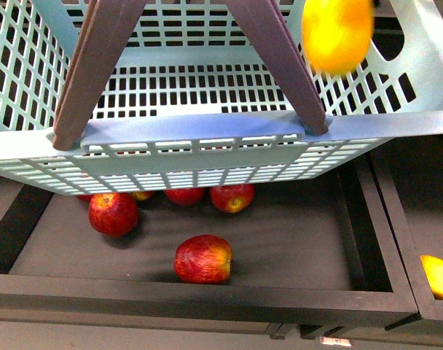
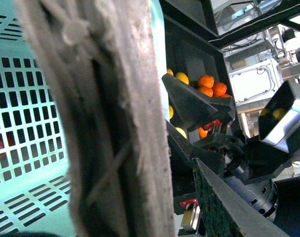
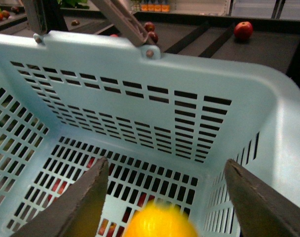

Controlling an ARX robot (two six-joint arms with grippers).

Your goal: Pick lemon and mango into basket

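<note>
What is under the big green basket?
Below the basket lie red apples in a dark tray. Some peek out only halfway; anything further back is hidden by it.

So the basket (image 1: 207, 138) hangs across the whole 12 o'clock half of the front view. Its 2 handles (image 1: 97, 65) go up from the near rim at 11 and 1. The lemon (image 1: 338, 33) is at 1 o'clock, over the basket floor, between the jaws of the right gripper (image 3: 166, 162) and touching neither. Under the basket there's a tray (image 1: 294, 240) with the near apple (image 1: 203, 259) at 6 and the left apple (image 1: 114, 214) at 8. A few more apples (image 1: 232, 197) peek out from below the near rim. In the next compartment over, at 4, there's a cut-off fruit (image 1: 440, 277).
</note>
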